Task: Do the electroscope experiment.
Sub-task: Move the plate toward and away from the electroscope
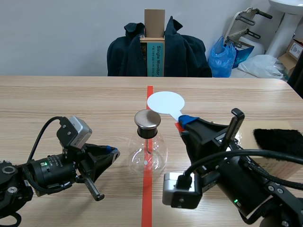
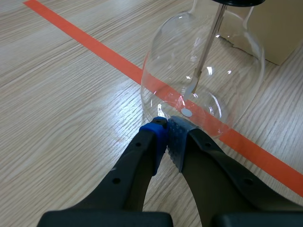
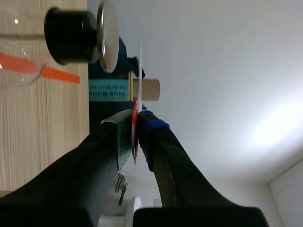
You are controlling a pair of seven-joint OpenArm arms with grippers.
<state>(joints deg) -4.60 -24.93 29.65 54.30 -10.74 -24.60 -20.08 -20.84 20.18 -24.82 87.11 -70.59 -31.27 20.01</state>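
Now the white paddle hangs just beside the metal cap, on the right arm's side.
Right fingers pinch its handle; left fingers are pressed together, empty, by the flask.

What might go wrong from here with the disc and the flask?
1. The right gripper pinches only the thin end of the white disc, so it may twist or slip.
2. The disc hangs close to the metal cap; a clumsy swing might tip the glass flask.
3. The left gripper, fingers shut, sits right at the flask's base and might nudge it.
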